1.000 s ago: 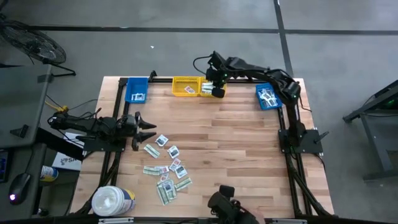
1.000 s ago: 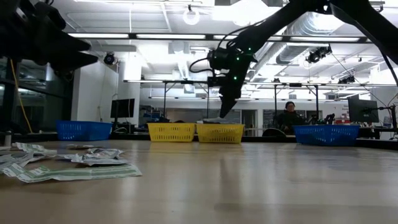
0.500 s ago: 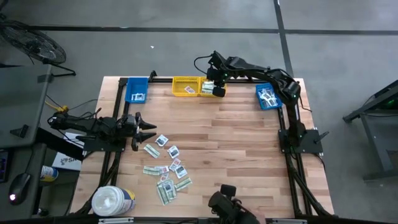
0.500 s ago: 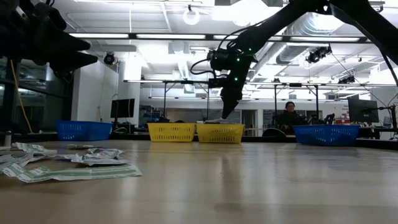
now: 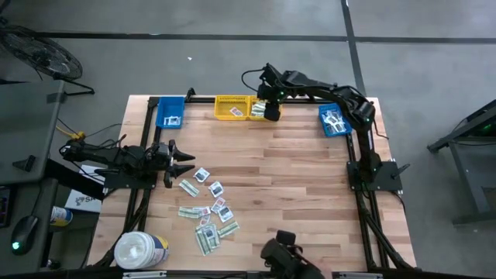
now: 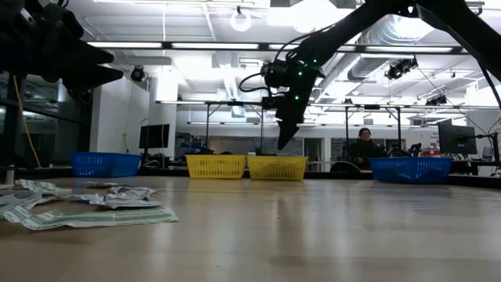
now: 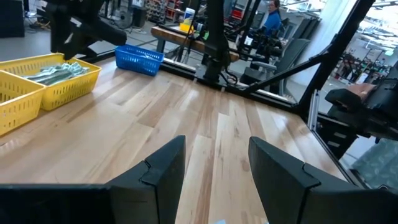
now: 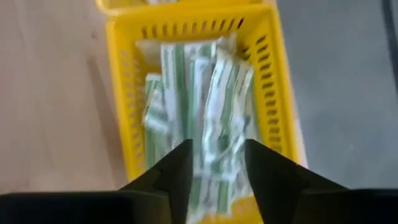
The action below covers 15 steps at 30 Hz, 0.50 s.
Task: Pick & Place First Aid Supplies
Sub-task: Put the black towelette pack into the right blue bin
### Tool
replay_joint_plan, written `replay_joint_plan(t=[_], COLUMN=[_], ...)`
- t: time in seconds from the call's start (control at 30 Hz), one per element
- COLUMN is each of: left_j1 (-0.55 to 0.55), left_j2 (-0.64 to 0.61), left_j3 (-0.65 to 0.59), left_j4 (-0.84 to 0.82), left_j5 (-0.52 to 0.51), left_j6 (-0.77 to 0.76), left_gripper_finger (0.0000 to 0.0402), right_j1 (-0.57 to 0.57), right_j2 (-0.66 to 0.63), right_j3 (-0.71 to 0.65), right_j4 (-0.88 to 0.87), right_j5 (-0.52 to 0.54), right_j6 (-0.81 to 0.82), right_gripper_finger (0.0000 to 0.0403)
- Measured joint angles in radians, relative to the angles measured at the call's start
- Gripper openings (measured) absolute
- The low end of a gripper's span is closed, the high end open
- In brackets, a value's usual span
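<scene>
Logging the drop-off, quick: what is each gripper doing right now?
Left gripper: open, empty, waiting over the table's left side.
Right gripper: open, empty, above the yellow bin of green-white strips.

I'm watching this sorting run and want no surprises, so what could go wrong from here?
1. The right gripper hangs open just above the yellow bin, already piled with green-white strips; a dropped strip could rest on the heap and slide over the wall.
2. The loose packets lie overlapping near the left gripper, which waits open; a pick might lift two at once.
3. The white tub stands close to that pile and could be nudged.
</scene>
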Motion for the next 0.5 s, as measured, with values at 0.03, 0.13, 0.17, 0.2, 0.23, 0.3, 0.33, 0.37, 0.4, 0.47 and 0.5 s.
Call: replay_joint_plan(t=[0.03,0.13,0.17,0.2,0.23,0.3,0.33,0.37,0.4,0.47,0.5], left_j1=[0.000,0.000,0.000,0.000,0.000,0.000,0.000,0.000,0.000,0.000,0.000], left_j2=[0.000,0.000,0.000,0.000,0.000,0.000,0.000,0.000,0.000,0.000,0.000], left_j3=[0.000,0.000,0.000,0.000,0.000,0.000,0.001,0.001,0.001,0.001,0.001], left_j4=[0.000,0.000,0.000,-0.001,-0.002,-0.005,-0.005,-0.006,-0.006,-0.006,-0.006], left_j5=[-0.001,-0.001,-0.001,-0.001,-0.001,-0.001,-0.003,-0.011,-0.022,-0.038,-0.047], left_j6=[0.000,0.000,0.000,0.000,0.000,0.000,0.000,0.001,0.006,0.028,0.038], left_gripper_finger=[0.0177,0.0177,0.0177,0.0177,0.0177,0.0177,0.0177,0.0177,0.0177,0.0177,0.0177], right_j1=[0.000,0.000,0.000,0.002,0.005,0.010,0.016,0.021,0.028,0.043,0.051], right_j2=[-0.004,-0.035,-0.052,-0.071,-0.090,-0.131,-0.150,-0.172,-0.190,-0.223,-0.237], right_j3=[0.000,0.000,0.000,0.000,0.000,0.000,0.000,0.000,0.000,0.000,0.000], right_j4=[-0.017,-0.073,-0.090,-0.109,-0.125,-0.156,-0.173,-0.194,-0.214,-0.246,-0.263], right_j5=[0.001,-0.005,-0.008,-0.014,-0.025,-0.066,-0.094,-0.125,-0.152,-0.193,-0.204], right_j6=[0.004,0.011,0.013,0.018,0.028,0.046,0.054,0.061,0.065,0.075,0.079], right_gripper_finger=[0.0144,0.0162,0.0165,0.0166,0.0166,0.0165,0.0163,0.0160,0.0158,0.0152,0.0150])
